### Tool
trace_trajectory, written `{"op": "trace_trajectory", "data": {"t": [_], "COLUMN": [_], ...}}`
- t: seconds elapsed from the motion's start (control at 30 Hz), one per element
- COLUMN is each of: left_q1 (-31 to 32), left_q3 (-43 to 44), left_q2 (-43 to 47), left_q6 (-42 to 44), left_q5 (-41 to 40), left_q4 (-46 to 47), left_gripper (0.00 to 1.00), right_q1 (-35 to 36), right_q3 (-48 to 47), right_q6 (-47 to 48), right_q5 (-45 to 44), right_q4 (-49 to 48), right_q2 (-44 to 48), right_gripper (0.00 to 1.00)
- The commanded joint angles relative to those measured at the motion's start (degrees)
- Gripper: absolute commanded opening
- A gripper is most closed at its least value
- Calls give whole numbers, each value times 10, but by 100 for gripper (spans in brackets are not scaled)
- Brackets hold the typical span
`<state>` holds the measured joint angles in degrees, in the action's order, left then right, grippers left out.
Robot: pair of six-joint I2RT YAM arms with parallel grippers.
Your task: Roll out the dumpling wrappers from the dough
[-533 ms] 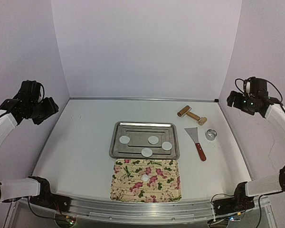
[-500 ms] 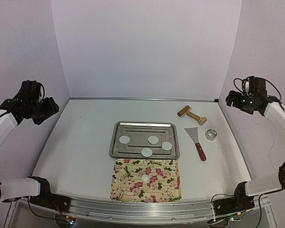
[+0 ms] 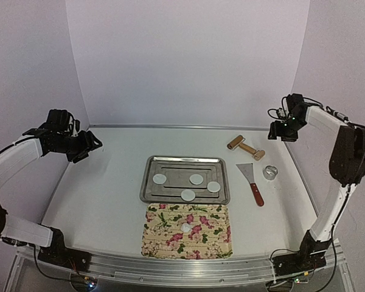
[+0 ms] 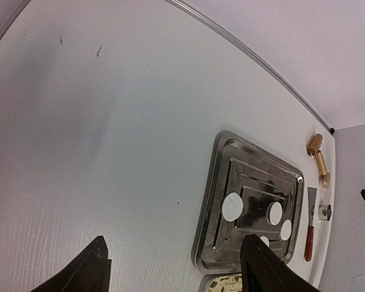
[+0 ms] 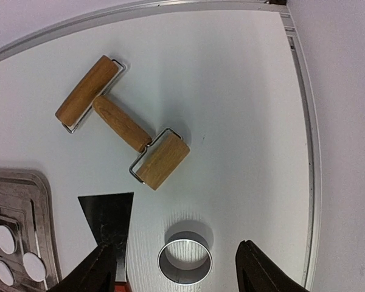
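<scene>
Rolling step looks not yet begun: left pincer (image 4: 177, 269) and right pincer (image 5: 179, 267) hang open, empty; next, the right likely drops astride the roller (image 5: 121, 123) handle.

This is a robotics lab test cell, not a working kitchen. Bare pale lilac walls (image 3: 188, 61) box in a plain white counter (image 3: 103, 188) on 3 sides. A left arm (image 3: 15, 159) and a right arm (image 3: 348, 146) are bolted to an aluminium rail (image 3: 182, 263) at its near edge, with loose cables by their bases. The only cooking gear is a staged handful: a steel tray (image 3: 147, 182) with 4 dumpling wrappers (image 3: 196, 179), a floral mat (image 3: 213, 240), a wooden roller (image 3: 245, 146), a scraper (image 3: 250, 176) and a ring cutter (image 3: 270, 172).
</scene>
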<state>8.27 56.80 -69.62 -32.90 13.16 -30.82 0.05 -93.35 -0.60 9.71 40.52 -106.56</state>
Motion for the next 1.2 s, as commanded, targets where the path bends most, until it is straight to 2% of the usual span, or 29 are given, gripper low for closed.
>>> {"op": "trace_trajectory", "data": {"t": [0.0,0.23,0.43,0.83,1.07,1.1,1.17], "left_q1": [-1,-1,0,10,31,35,44], "left_q3": [1,31,56,121,153,158,167], "left_q2": [-37,-89,-127,-203,-232,-235,-239], "left_q6": [3,12,21,41,53,55,57], "left_q5": [66,73,87,114,120,120,120], "left_q4": [77,72,63,48,26,21,13], "left_gripper": [99,99,99,99,100,100,99], "right_q1": [44,85,102,103,103,103,103], "right_q3": [-108,-270,-362,-353,-372,-375,-379], "right_q6": [55,84,113,164,164,164,161], "right_q5": [-11,-23,-50,-94,-85,-82,-77], "right_q4": [56,84,95,95,94,94,93], "right_q2": [-91,-249,-337,-385,-418,-421,-424], "right_gripper": [67,66,66,63,59,57,42]}}
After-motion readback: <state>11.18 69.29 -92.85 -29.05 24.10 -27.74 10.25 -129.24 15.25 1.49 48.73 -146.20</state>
